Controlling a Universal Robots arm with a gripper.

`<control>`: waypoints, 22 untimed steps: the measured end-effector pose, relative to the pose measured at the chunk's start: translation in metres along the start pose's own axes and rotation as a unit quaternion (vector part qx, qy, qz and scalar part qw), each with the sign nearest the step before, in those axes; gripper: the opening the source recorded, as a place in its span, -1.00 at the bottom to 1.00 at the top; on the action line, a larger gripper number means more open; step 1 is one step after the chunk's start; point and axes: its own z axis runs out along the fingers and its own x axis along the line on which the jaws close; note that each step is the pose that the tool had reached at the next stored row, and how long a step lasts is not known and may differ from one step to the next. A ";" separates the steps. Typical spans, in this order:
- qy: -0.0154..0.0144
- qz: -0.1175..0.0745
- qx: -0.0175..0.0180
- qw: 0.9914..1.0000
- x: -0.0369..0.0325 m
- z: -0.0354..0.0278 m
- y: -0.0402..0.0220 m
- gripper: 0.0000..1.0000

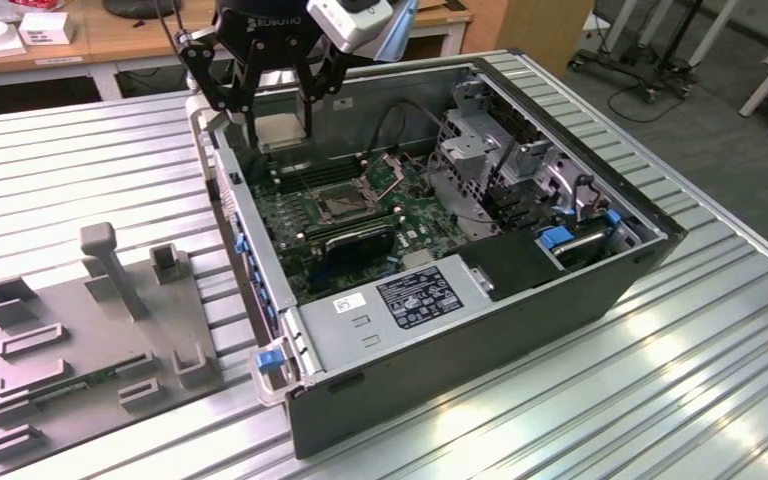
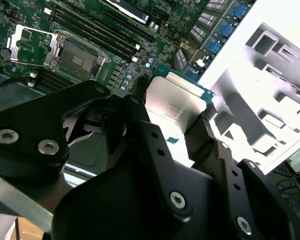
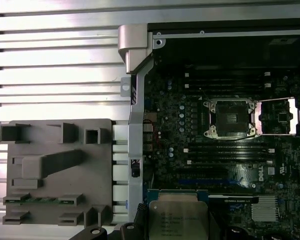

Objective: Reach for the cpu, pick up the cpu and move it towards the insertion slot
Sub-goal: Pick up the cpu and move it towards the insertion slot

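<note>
Ribbed aluminium tabletop (image 1: 704, 380) catching glare at five o'clock; wooden desk (image 1: 104, 40) at eleven; grey floor (image 1: 704, 110) at two.

An open computer case and a grey tray on a ribbed metal surface

The computer case (image 1: 491, 290) lies open on the surface (image 1: 704, 400); at the exterior view's left sits the grey plastic tray (image 1: 91, 340), with a green memory stick (image 3: 40, 200) in one recess. Wooden desks (image 1: 117, 40) stand behind.
</note>
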 end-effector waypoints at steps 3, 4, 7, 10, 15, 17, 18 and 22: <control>0.000 0.000 0.000 1.000 -0.0006 0.0001 0.0001 0.09; 0.000 0.000 0.000 1.000 -0.0009 0.0001 0.0002 0.09; 0.000 0.000 0.000 1.000 -0.0022 0.0002 0.0007 0.09; 0.000 0.000 0.000 1.000 -0.0036 0.0004 0.0012 0.09; 0.000 0.000 0.000 1.000 -0.0061 0.0007 0.0018 0.09; 0.000 0.000 0.000 1.000 -0.0071 0.0007 0.0020 0.09; 0.000 0.000 0.000 1.000 -0.0077 0.0008 0.0021 0.09; 0.000 0.000 0.000 1.000 -0.0094 0.0010 0.0023 0.09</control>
